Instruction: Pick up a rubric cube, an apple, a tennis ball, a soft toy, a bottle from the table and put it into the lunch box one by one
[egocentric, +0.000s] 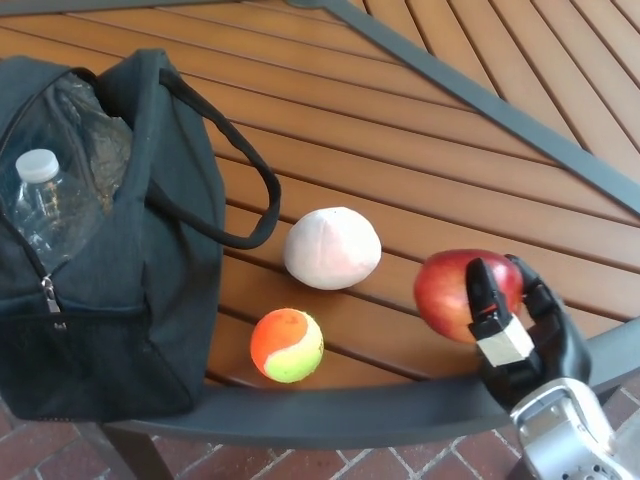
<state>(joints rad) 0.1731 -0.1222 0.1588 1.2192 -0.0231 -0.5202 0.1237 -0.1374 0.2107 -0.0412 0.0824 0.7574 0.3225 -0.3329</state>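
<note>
— So, has the right hand (505, 325) got the red apple (455, 292)?
— Yes, fingers wrapped round it near the table's (400, 150) front edge; its far side is hidden.
— And the bottle (45, 205)?
— Half buried in the black lunch bag (150, 300). Left hand's out of sight.
</note>
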